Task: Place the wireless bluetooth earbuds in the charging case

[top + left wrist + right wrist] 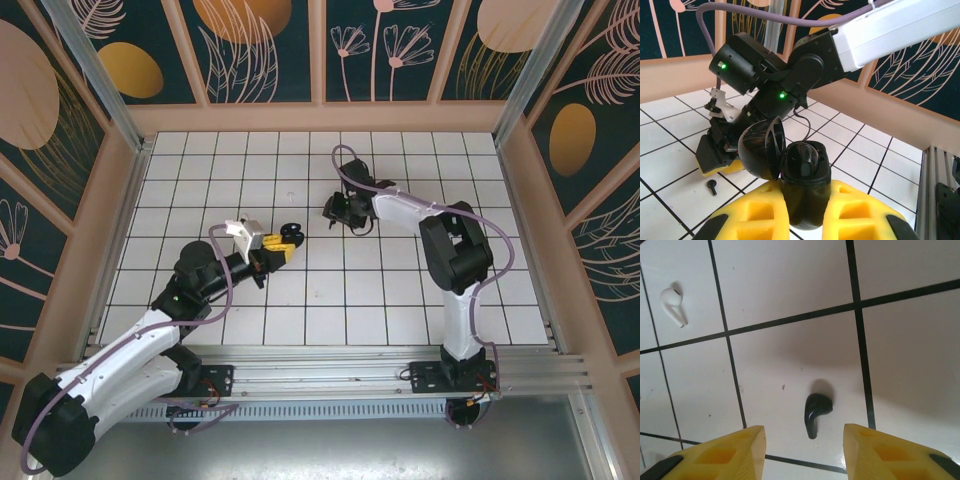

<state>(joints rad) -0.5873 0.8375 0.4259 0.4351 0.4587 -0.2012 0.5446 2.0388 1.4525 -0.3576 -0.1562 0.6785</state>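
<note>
My left gripper (805,187) is shut on the black charging case (804,175), which stands upright between the yellow fingers with its round lid (760,150) swung open to the left. A glossy black piece that looks like an earbud sits in one of its wells. From above, the case (290,237) is held mid-table by the left gripper (278,247). A loose black earbud (816,411) lies on a white tile. My right gripper (804,430) hangs open just above it, one fingertip on each side and neither touching. The same earbud (713,186) lies beneath the right gripper (715,152).
A white earbud (671,302) lies on the tiles one tile away from the black one. The right arm (440,235) reaches in from the right toward the table's middle. Wooden walls (320,115) enclose the tiled floor.
</note>
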